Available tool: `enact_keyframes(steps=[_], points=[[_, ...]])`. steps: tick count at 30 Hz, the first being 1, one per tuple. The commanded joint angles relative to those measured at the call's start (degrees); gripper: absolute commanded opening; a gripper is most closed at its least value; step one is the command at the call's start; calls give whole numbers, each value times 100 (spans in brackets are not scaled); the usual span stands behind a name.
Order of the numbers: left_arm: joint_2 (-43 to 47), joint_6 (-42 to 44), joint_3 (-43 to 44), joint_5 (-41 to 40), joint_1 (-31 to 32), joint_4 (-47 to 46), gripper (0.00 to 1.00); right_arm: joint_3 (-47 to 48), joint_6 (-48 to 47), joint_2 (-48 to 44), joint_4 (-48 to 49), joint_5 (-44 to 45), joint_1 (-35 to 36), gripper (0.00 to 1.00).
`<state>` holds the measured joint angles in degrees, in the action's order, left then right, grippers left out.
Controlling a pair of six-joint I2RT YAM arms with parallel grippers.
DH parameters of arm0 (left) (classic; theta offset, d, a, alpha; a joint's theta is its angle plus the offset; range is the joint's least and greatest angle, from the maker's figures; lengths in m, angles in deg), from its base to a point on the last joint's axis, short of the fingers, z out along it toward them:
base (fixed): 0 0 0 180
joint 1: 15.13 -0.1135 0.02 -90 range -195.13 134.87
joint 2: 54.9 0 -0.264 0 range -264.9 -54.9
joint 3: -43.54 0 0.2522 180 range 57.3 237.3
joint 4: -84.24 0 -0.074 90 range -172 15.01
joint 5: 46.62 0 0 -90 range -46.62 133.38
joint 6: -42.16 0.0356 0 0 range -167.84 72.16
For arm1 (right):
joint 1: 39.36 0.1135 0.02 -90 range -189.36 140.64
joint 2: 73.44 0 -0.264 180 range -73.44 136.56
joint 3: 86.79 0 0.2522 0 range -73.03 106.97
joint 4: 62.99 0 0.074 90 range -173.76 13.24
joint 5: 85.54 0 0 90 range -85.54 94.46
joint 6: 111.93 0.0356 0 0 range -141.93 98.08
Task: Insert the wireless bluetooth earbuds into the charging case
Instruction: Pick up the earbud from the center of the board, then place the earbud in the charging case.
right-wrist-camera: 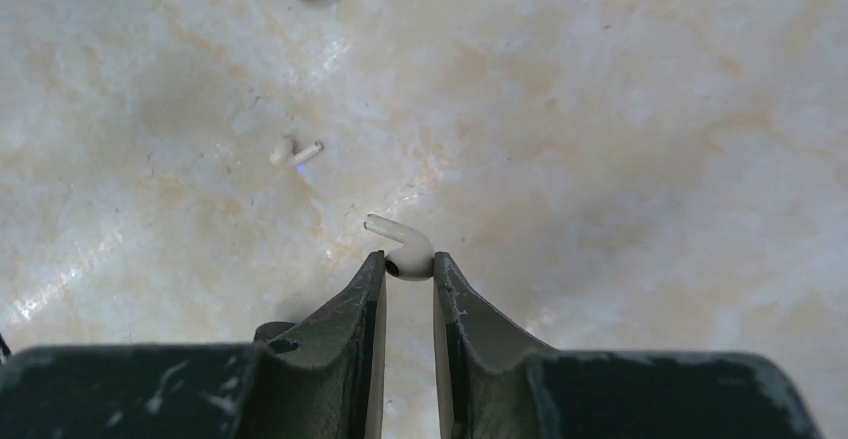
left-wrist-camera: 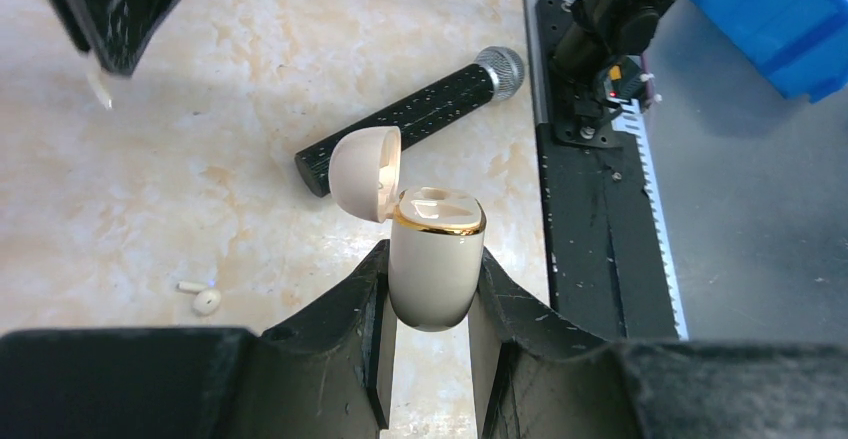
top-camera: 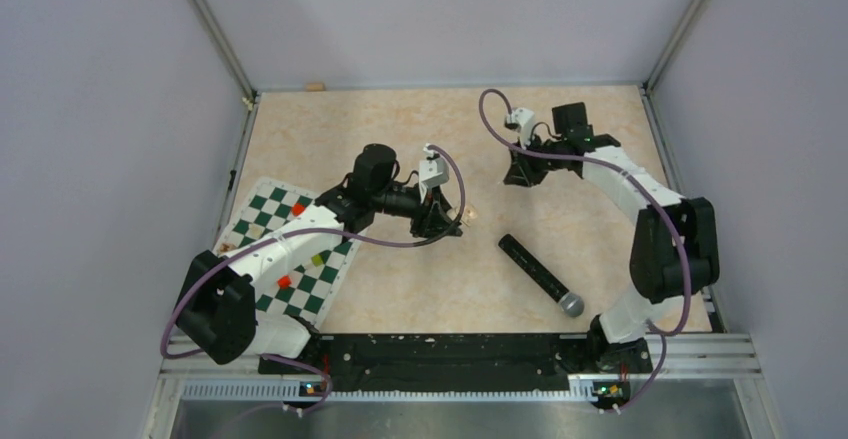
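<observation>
Currently, item by item:

- Left end effector (left-wrist-camera: 432,294): fingers clamped on the lower body of the charging case (left-wrist-camera: 436,259), holding it upright above the table (left-wrist-camera: 200,189).
- Charging case: cream with a gold rim. Its lid (left-wrist-camera: 365,171) is swung open to the left. The top shows pale recesses, and whether anything sits in them cannot be told.
- Right end effector (right-wrist-camera: 408,271): fingers nearly together, pinching the held earbud (right-wrist-camera: 408,252) at their tips, its white stem pointing up and left, well above the table.
- Loose earbud (left-wrist-camera: 205,300): whitish, lying on the table to the left of the left end effector, touching nothing.
- Microphone (left-wrist-camera: 412,119): black with a grey mesh head, lying on the table beyond the case.
</observation>
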<state>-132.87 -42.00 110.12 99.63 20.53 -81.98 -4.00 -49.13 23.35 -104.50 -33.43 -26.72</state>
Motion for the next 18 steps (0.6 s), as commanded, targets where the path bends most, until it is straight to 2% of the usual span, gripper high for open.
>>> enact_keyframes(steps=[1,9,18], points=[[60,-60,28,-527,-38,-297,0,128,350,-857,221,512,72,8],[59,-130,-26,-760,-67,-411,0,-208,350,-2444,391,1030,655,7],[18,-551,-175,-1001,-256,-907,0,-1066,176,-3476,904,369,1212,6]])
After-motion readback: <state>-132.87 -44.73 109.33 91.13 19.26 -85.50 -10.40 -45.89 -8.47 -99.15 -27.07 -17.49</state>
